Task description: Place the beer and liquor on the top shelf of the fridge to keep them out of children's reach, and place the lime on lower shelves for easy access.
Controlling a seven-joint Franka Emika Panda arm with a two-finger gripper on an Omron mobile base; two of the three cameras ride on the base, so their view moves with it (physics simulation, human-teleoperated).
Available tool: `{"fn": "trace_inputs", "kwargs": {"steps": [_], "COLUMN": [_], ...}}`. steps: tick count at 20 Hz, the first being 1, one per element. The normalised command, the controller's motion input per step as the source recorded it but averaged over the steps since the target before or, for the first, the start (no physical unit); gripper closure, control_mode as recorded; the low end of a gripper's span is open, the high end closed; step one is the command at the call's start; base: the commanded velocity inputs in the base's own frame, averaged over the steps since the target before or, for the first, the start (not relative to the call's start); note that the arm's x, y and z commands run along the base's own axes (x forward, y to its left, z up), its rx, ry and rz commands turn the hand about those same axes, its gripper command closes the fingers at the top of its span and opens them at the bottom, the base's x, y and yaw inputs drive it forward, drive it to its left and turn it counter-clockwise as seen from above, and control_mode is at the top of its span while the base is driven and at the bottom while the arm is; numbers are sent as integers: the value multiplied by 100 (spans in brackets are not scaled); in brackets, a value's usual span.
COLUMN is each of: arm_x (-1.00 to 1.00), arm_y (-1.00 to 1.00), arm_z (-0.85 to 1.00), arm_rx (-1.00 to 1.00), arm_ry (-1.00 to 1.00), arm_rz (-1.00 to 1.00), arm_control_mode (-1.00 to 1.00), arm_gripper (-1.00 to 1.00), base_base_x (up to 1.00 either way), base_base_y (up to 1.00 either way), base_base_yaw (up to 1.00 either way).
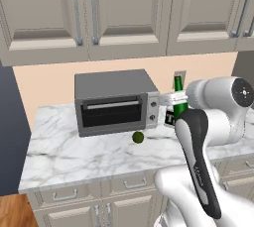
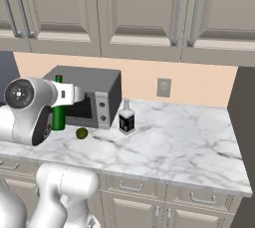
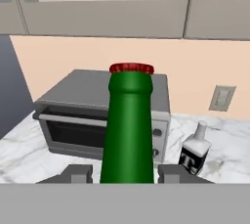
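The beer [image 3: 128, 125], a slim green bottle with a red cap, stands upright between my fingertips, and my gripper [image 3: 124, 171] is shut on its body. From the right base view the beer [image 1: 179, 97] [image 2: 59, 112] hangs in front of the toaster oven, with my gripper [image 1: 171, 98] [image 2: 67, 94] at its neck. The liquor [image 2: 126, 117] [image 1: 170, 118] [image 3: 194, 155] stands on the counter just right of the oven. On the marble in front of the oven lies the lime [image 1: 138, 137] [image 2: 81, 133]. The fridge and its top shelf are out of view.
A silver toaster oven [image 1: 116, 102] [image 2: 94, 97] sits against the back wall on the marble counter [image 2: 174, 142]. Wall cabinets [image 1: 124, 13] hang low overhead. A wall outlet [image 2: 163, 87] sits right of the oven. Dark tall panels [image 1: 10, 132] [image 2: 244, 117] bound the counter at both ends.
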Motion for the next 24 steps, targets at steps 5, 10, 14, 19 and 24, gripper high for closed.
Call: {"fn": "trace_inputs", "kwargs": {"steps": [5,10,14,19,24], "arm_x": [0,-2,0,0,0], "arm_y": [0,0,0,0,0], "arm_z": [3,0,0,0,0], "arm_rx": [-1,0,0,0,0], "arm_ry": [0,0,0,0,0], "arm_rz": [-6,-1,0,0,0], "arm_control_mode": [-100,100,100,100,100], "arm_gripper": [100,100,100,100,100], "base_base_x": [0,-35,-82,-99,-61], "base_base_y": [0,0,-3,-21,-25], "base_base_yaw": [0,-3,-8,-14,-26]}}
